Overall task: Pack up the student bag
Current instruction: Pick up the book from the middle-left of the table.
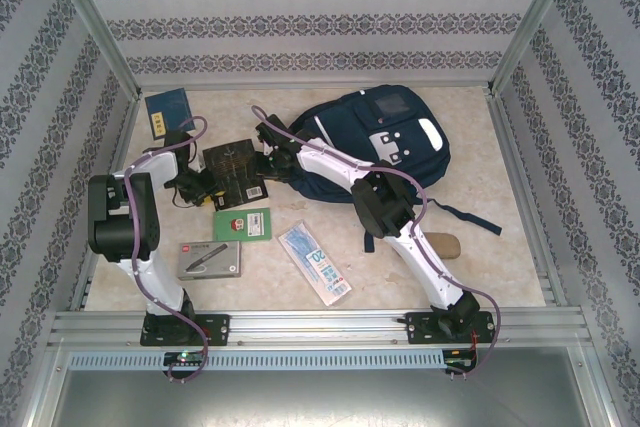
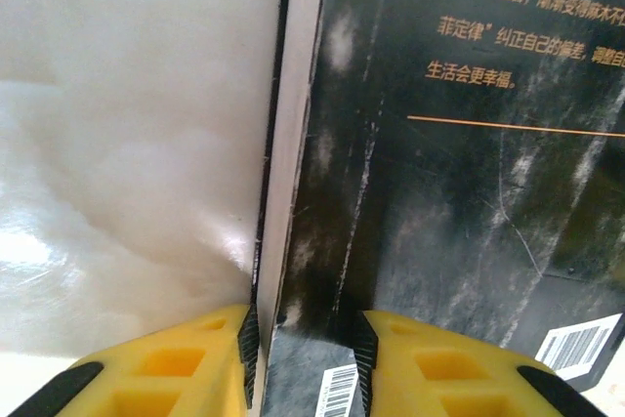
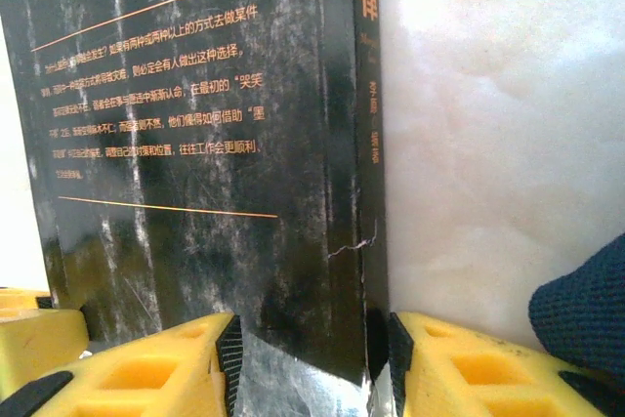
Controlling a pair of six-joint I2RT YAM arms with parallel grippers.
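The student bag (image 1: 385, 142), a navy-blue backpack with grey-white patches, lies flat at the back right of the table; a corner of it (image 3: 586, 305) shows in the right wrist view. Left of it lies a black book (image 1: 232, 167) with orange Chinese print. My left gripper (image 1: 195, 185) stands open at the book's left side, with the page edge (image 2: 278, 192) against its left finger and the cover (image 2: 439, 192) running past its right one. My right gripper (image 1: 268, 152) stands open at the book's right side, its fingers either side of the spine corner (image 3: 366, 271).
A blue booklet (image 1: 170, 110) lies at the back left. In front of the book are a green notebook (image 1: 243, 223), a grey case (image 1: 210, 259), a blue-and-white packet (image 1: 313, 262) and a tan object (image 1: 445, 244). Metal frame posts and patterned walls surround the table (image 1: 500, 267).
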